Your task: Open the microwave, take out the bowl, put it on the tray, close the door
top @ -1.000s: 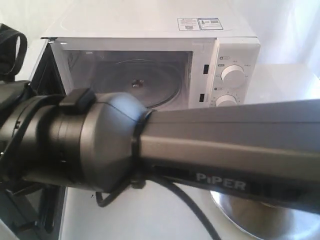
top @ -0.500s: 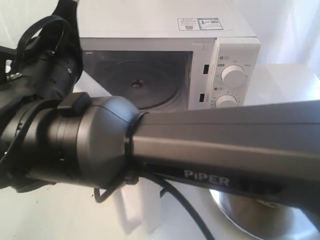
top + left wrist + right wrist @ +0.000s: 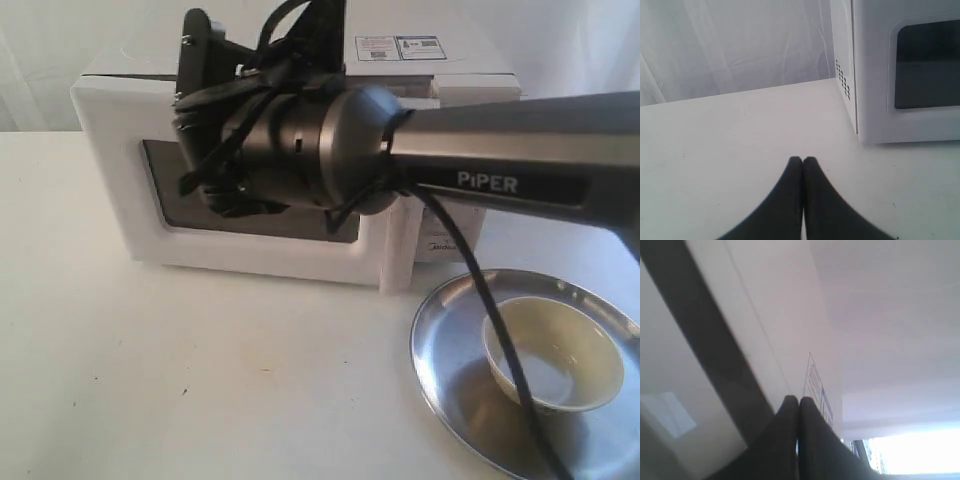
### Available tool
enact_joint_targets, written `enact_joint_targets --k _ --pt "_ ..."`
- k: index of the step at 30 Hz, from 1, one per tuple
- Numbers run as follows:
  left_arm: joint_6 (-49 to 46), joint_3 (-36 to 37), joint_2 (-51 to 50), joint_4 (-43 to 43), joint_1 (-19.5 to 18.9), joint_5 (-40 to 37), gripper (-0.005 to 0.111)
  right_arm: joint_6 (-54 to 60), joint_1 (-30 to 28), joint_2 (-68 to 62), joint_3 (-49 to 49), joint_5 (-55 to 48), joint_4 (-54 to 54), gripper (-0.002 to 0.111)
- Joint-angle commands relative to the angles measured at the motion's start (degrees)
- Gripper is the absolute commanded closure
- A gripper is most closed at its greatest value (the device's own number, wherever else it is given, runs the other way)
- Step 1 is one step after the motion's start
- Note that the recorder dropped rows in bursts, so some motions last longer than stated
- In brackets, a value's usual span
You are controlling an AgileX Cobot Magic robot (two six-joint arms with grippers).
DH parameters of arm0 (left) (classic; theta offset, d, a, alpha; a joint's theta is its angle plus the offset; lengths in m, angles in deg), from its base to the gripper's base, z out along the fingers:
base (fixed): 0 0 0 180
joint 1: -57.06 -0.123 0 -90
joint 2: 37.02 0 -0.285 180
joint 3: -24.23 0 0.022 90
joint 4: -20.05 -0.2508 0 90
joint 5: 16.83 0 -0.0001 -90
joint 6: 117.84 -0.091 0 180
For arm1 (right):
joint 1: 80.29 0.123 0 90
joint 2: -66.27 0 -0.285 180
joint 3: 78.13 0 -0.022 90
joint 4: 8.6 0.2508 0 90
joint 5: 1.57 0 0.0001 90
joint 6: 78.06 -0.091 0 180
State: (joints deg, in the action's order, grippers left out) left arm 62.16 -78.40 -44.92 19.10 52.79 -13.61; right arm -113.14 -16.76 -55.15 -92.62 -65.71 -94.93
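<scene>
The white microwave [image 3: 120, 66] stands at the back. Its door [image 3: 110, 180] with the dark window is swung almost flat against the front, and the handle edge [image 3: 395, 270] stands slightly out from the control panel. My right arm [image 3: 330, 150] reaches across in front of the door, its fingertips hidden behind the wrist there. In the right wrist view the right gripper [image 3: 798, 399] is shut and empty, close against the white door surface. The cream-yellow bowl [image 3: 570, 345] sits upright in the steel tray [image 3: 455, 395]. My left gripper [image 3: 803, 159] is shut and empty above the table, left of the microwave [image 3: 875, 75].
A black cable [image 3: 500, 340] hangs from the right arm across the tray and bowl. White table [image 3: 200, 380] spreads in front of the microwave. A white curtain [image 3: 740, 45] backs the scene.
The door has swung from wide open to almost shut. My right arm has moved up and toward the microwave, uncovering the tray and bowl.
</scene>
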Motion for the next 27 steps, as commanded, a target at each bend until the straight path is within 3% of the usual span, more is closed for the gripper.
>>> enact_joint_targets --k 1,8,13,21,27 --pt "0.0 -0.2 0.1 0.5 0.1 0.2 0.107 0.0 -5.8 0.7 0.4 1.4 -0.7 0.108" --pt "0.0 -0.2 0.1 0.5 0.1 0.2 0.107 -3.4 -14.3 0.1 0.4 8.8 -0.6 0.108" --pt "0.0 -0.2 0.1 0.5 0.1 0.2 0.107 -4.2 -15.0 0.4 0.4 9.2 0.9 0.108" --pt "0.0 -0.2 0.1 0.5 0.1 0.2 0.107 -3.4 -4.6 17.5 8.3 30.4 16.1 0.108" --pt "0.0 -0.2 0.1 0.5 0.1 0.2 0.107 -10.2 3.2 35.8 20.1 31.7 16.0 0.108"
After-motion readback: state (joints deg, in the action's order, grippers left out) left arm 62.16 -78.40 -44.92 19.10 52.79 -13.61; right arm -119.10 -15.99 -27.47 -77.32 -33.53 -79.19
